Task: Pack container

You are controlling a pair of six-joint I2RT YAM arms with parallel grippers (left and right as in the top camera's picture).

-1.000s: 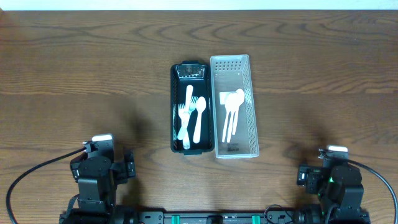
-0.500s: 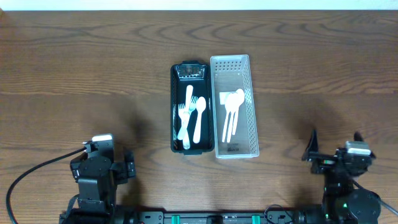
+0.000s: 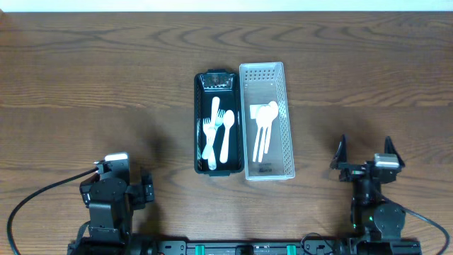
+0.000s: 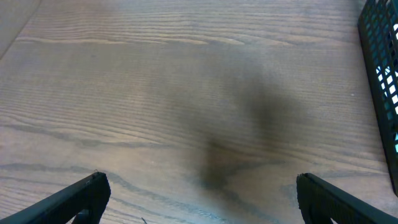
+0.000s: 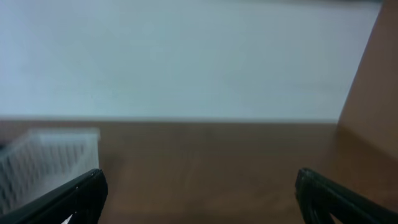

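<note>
White plastic cutlery (image 3: 216, 133) in black basket (image 3: 197, 120): likely light, stiff, slippery; best pinched mid-handle; left gripper (image 4: 202, 199) and right gripper (image 3: 364, 151) both wide apart, empty.

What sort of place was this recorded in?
Probably a robotics lab bench, not a kitchen: a wooden table, the left arm and right arm mounted at its near edge, and a black tray and clear tray of white plastic cutlery staged side by side.
</note>
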